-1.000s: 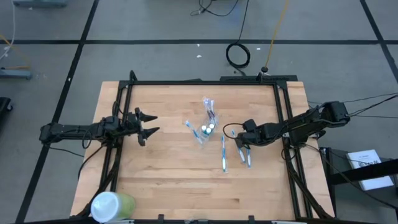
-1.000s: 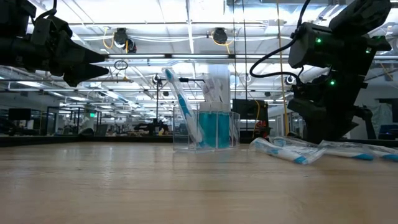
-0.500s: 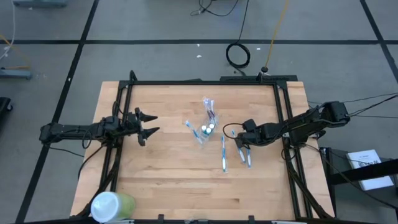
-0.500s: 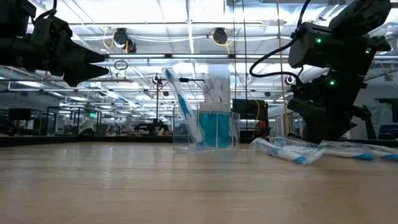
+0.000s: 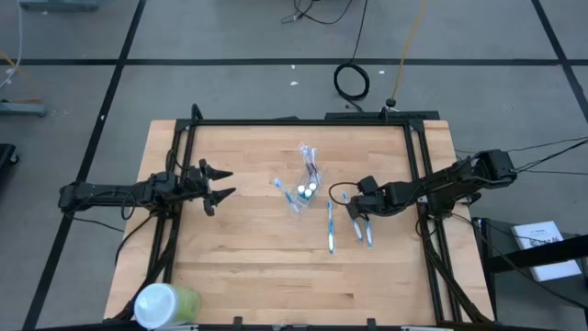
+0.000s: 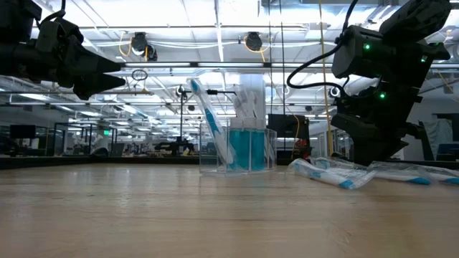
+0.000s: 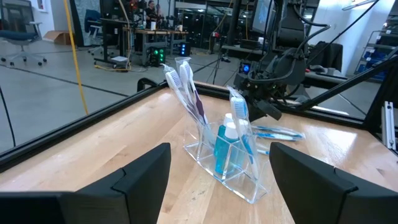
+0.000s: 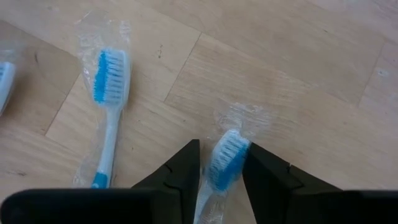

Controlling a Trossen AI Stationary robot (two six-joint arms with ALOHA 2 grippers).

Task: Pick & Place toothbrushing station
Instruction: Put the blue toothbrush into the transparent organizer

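Three wrapped toothbrushes point(image 5: 331, 226) loose; right fingers point(image 8: 186, 168) pinch one; left fingers point(image 7: 140, 171) spread.

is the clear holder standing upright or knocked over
Upright. The clear holder stands on its flat base on the table, with toothbrushes sticking up out of it in the low and left wrist views.

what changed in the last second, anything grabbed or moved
The right gripper has closed in around a wrapped toothbrush lying on the table, its fingers now at either side of the brush head; the arm itself has barely shifted. The left gripper stays open and hovering to the left of the clear cup, which, like the other loose toothbrushes, has not moved.
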